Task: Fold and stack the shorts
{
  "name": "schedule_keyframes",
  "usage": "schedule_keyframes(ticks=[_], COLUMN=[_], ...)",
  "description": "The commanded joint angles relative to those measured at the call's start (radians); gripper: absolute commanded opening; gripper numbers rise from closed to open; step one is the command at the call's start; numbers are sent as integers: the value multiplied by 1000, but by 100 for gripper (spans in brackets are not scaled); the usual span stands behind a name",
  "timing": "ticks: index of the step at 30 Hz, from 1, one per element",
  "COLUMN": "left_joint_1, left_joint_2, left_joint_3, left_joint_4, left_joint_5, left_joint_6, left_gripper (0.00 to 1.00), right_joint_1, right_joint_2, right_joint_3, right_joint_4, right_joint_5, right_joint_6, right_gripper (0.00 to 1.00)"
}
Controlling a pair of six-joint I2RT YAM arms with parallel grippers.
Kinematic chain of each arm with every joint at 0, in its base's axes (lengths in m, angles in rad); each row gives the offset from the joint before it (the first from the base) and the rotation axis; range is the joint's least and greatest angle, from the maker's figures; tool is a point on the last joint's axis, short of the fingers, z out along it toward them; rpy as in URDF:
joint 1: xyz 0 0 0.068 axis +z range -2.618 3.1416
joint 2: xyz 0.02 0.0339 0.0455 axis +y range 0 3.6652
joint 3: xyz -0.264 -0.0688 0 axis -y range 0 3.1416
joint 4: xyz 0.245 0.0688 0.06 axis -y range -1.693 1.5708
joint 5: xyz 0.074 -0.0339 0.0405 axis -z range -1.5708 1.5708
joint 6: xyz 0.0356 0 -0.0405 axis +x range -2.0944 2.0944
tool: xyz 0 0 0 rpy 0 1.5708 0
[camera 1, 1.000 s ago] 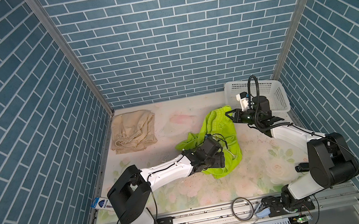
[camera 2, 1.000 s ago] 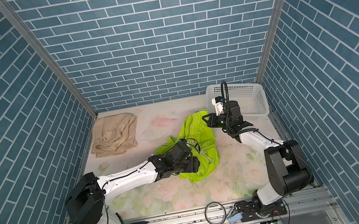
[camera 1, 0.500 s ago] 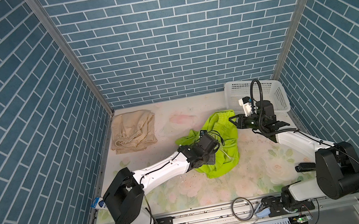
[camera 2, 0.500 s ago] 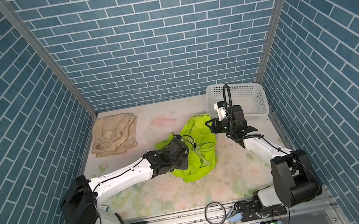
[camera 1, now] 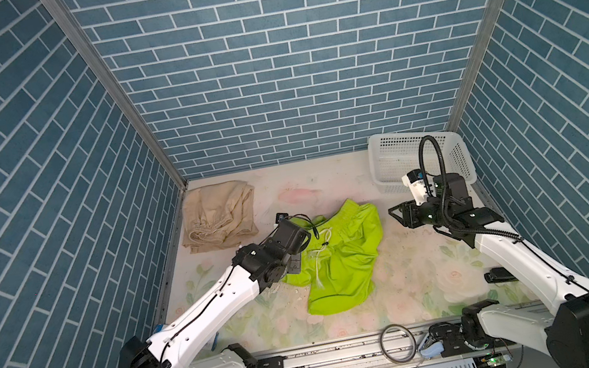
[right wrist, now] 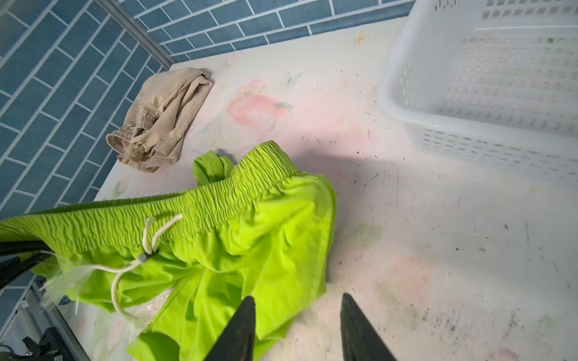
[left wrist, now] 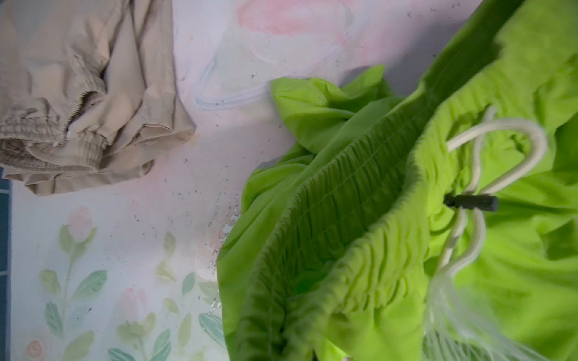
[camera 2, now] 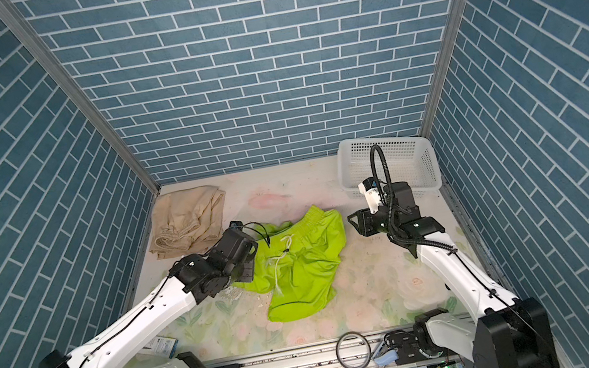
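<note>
Pressed together, my left fingers [camera 1: 294, 265] pinch the gathered waistband of the neon lime-green fabric shorts [camera 1: 341, 271] at its left end, and the band runs taut from that pinch. My right fingers [right wrist: 242, 328] stand spread with nothing between them, near the right edge of the same shorts and touching no cloth.

The green shorts lie crumpled in the middle of the floral-printed surface [camera 1: 404, 280]. Their white drawstring [left wrist: 500, 131] is looped through a small dark toggle [left wrist: 470, 201] on the front. The beige cotton shorts [camera 1: 217, 217] sit bunched in the far left corner, well apart from the green pair.

A small blue-and-white packet [camera 2: 161, 343] lies at the near left edge, partly under my left arm, and its print is too small to read. The white perforated plastic basket [camera 1: 383, 161] stands in the far right corner, behind my right wrist. In both top views my left wrist hides the left end of the green waistband.
</note>
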Motion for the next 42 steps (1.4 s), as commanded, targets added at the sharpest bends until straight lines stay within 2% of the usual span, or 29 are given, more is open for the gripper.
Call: schedule_keyframes(ticks=[1,3,7,9,18,23,29,33,42], left_joint_1=[20,30,54,65,74,86,97,97,100], left_joint_2=[-44,-53,-42,-32,-28,-48,-52,-42,-7], left_joint_3=[-4,-8,-21,-37,-195,-269,-342,-351,-369], left_joint_4=[0,11,2,-4,70,56,83,99,91], left_joint_5=[-45,-44,-50,-56,10,8,42,51,42], left_joint_6=[52,73,89,75,-36,-162,-215,-214,-229], left_gripper=[0,0,0,0,0,0,0,0,0], right_joint_1=[7,11,34,50,169,230,293,299,299], right_joint_2=[-9,39,266,390,898,1120,1275,1307,1218], right_joint_3=[39,54,235,338,880,1133,1292,1324,1290], right_joint_4=[-32,13,-69,-129,-471,-633,-709,-670,-532], right_joint_5=[-12,-86,-266,-306,-250,-208,-86,-11,-84], right_joint_6=[-94,-120,-204,-236,-463,-539,-606,-602,-578], right_gripper=[58,69,73,77,79,80,80,79,77])
